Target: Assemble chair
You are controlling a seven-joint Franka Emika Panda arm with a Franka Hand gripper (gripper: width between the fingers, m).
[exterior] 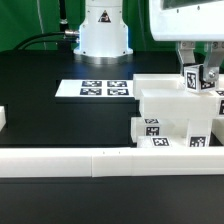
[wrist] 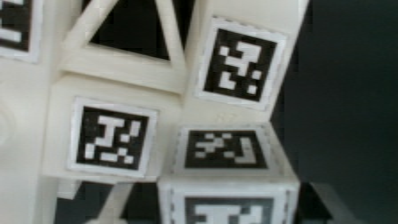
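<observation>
On the tabletop (exterior: 50, 115), the long rail (exterior: 60, 160) runs across the near side. Just behind it, at the exterior view's right, sits the chair (exterior: 170, 105), a stacked white slab-and-block subassembly. Whether it touches the rail, can't tell.

The end effector (exterior: 199, 78) is over the chair's far right corner. Its jaws are partly closed and, as far as I can see, clamped on a small cube (exterior: 192, 82) with a tag facing the camera. Seated or just above the body, can't tell.

Step in hand, my read: mating that cube into the chair body. To do it well:
- Hold the cube upright and square to the block face.
- Align using the wrist view, where the X-braced frame (wrist: 178, 45) and tagged blocks fill the picture.
- Push straight down with no side load, and release only once flush.

Risk: a cocked cube jams or shoves the body along the rail.

Counts:
- 1 rail
- 1 chair subassembly
- 1 marker board (exterior: 97, 88), apparently 4 tags
- 1 held cube
- 1 loose white piece (exterior: 3, 120), cut off at the exterior view's left edge
- Tags on chair parts: about 6 in the exterior view, 5 in the wrist view (two cut off)
</observation>
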